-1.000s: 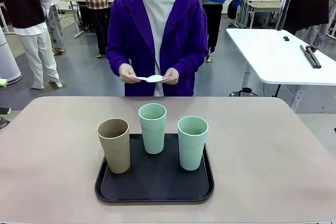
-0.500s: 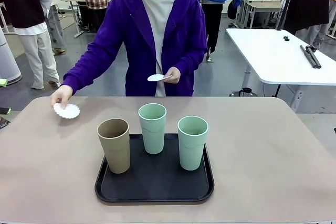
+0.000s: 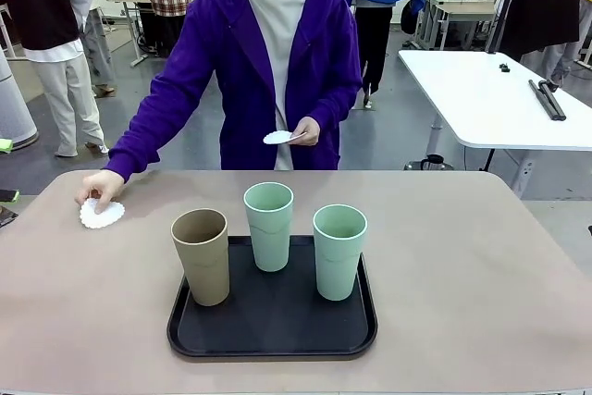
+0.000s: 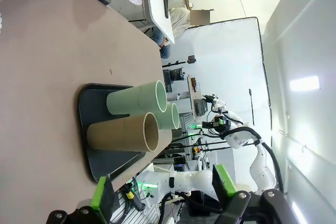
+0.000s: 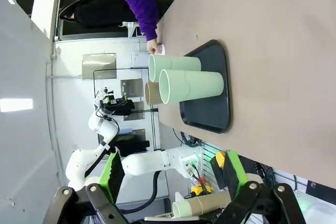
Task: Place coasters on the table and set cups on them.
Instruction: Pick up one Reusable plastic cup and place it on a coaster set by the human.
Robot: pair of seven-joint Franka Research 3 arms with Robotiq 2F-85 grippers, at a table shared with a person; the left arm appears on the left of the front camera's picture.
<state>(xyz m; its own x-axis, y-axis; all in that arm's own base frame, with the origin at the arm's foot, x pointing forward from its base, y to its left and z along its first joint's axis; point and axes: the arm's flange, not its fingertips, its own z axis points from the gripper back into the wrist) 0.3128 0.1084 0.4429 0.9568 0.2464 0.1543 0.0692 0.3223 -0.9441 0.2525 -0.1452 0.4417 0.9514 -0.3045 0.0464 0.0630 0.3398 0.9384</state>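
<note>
Here, flat white scalloped coaster (image 3: pixel 102 214).

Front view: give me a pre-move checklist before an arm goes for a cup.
1. Coaster on the table: ok, one coaster lies at the far left of the table.
2. That coaster free: not ok, the person's hand rests on it.
3. Remaining coasters down: not ok, the spare coasters are held in the person's other hand.
4. Cups upright: ok, tan cup, rear mint cup and right mint cup stand on the black tray.
5. Grippers open, empty: ok, left gripper, right gripper.
</note>
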